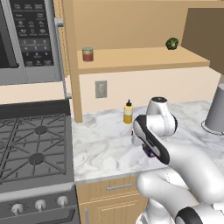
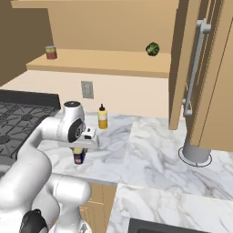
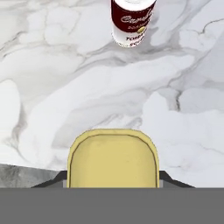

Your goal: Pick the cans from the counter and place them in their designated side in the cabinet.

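Observation:
My gripper (image 3: 113,183) is shut on the dark blue boxy tin (image 3: 113,157), whose pale yellow top sits between the fingertips. In the right base view the gripper (image 2: 78,149) points down and holds the tin (image 2: 78,156) low over the marble counter (image 2: 150,150), near its front edge. I cannot tell whether the tin touches the counter. A sliver of the tin (image 1: 150,152) peeks out behind my forearm. The short red-and-white can (image 3: 131,24) stands upright on the counter (image 3: 65,87), beyond the tin. The cabinet shelf (image 1: 144,60) (image 2: 104,63) hangs above, open.
A red can with a yellow-green band (image 1: 88,54) (image 2: 50,52) and a green lump (image 1: 171,43) (image 2: 152,48) sit on the shelf. A yellow squeeze bottle (image 1: 127,112) (image 2: 103,117) stands by the wall. The stove (image 1: 30,144) lies left, a grey cylinder (image 2: 195,152) right.

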Controlling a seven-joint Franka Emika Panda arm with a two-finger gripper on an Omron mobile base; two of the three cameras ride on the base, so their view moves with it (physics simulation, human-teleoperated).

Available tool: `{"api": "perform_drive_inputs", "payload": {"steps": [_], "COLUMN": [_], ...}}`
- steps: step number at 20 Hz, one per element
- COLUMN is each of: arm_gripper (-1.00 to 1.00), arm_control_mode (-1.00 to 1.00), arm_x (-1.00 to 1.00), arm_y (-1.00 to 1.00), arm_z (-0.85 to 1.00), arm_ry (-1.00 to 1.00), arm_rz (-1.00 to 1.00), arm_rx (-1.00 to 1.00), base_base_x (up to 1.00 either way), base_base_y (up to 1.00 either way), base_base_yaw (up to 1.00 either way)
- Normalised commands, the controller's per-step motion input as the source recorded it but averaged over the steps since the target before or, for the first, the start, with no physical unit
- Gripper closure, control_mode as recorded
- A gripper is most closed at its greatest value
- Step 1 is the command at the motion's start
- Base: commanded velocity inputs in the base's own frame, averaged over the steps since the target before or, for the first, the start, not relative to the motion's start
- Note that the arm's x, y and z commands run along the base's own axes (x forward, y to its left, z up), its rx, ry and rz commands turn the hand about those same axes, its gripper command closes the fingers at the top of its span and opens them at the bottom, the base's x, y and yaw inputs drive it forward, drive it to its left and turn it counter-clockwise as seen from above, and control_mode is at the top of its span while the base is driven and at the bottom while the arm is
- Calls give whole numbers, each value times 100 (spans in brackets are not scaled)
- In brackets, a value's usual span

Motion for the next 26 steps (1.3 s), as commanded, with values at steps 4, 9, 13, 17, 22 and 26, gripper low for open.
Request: {"api": "perform_drive_inputs", "payload": {"steps": [4, 9, 13, 17, 22, 26], "arm_gripper": [100, 100, 100, 100, 100, 100], "arm_control_mode": [-100, -100, -100, -100, -100, -100], "arm_x": [-17, -16, -19, -20, -13, -10], "arm_y": [0, 0, 0, 0, 0, 0], "arm_z": [22, 24, 23, 22, 23, 23], "arm_ry": [-1, -3, -7, -9, -8, -10], "arm_rz": [1, 1, 2, 2, 3, 3], "arm_rx": [0, 0, 0, 0, 0, 0], "base_base_x": [0, 0, 0, 0, 0, 0], "base_base_y": [0, 0, 0, 0, 0, 0], "base_base_yaw": [0, 0, 0, 0, 0, 0]}}
